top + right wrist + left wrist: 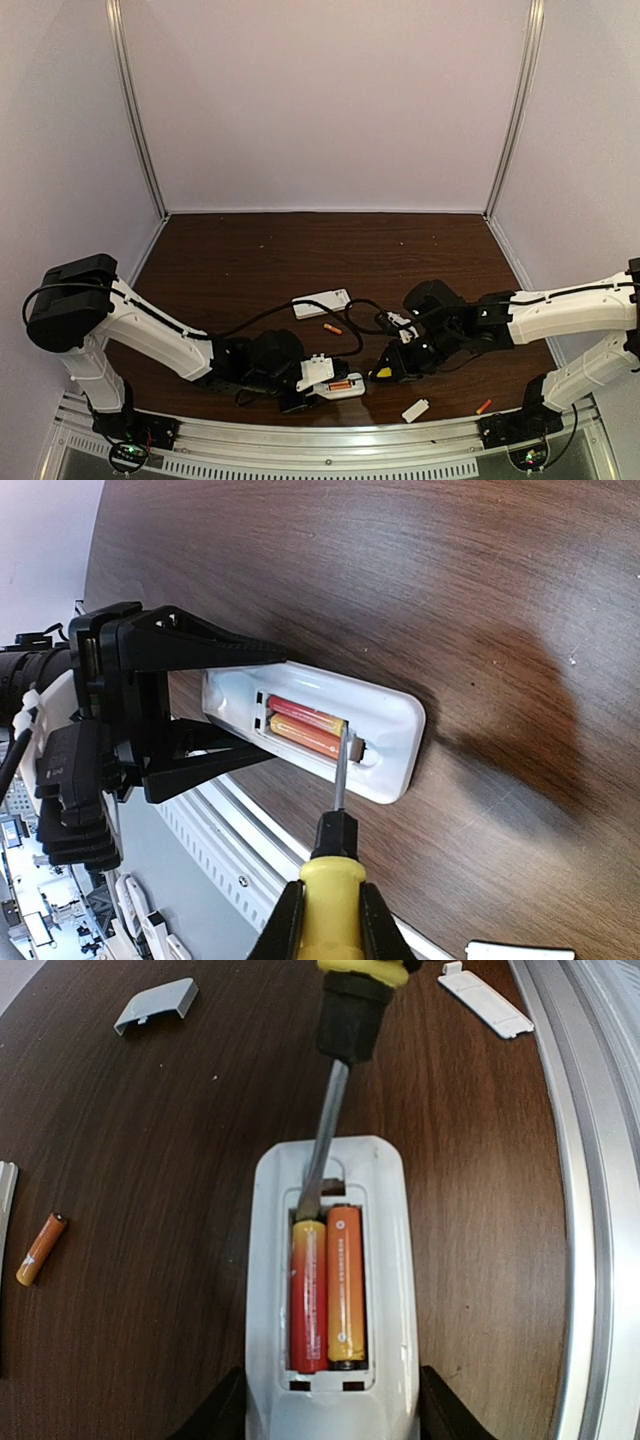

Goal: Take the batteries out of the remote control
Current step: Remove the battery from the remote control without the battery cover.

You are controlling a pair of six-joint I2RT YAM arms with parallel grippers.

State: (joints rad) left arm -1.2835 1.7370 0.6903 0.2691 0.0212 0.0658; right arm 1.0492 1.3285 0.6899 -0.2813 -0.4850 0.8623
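Note:
A white remote [390, 1290] lies back up on the dark table, its compartment open. Two orange-red batteries [309, 1295] [346, 1285] lie side by side inside. My left gripper [330, 1422] is shut on the remote's near end, one black finger on each side. My right gripper [328, 920] is shut on a yellow-handled screwdriver [330, 900]. Its metal tip [310, 1195] touches the far end of the left battery. In the top view the remote [338, 385] lies between the left gripper [300, 392] and the right gripper [395, 365].
A loose battery [332, 328] lies near a second white remote [321, 303]. Another loose battery [484, 406] and a white cover [416, 409] lie by the front rail. A grey cover [155, 1005] lies further back. The metal rail [590, 1210] runs close beside the remote.

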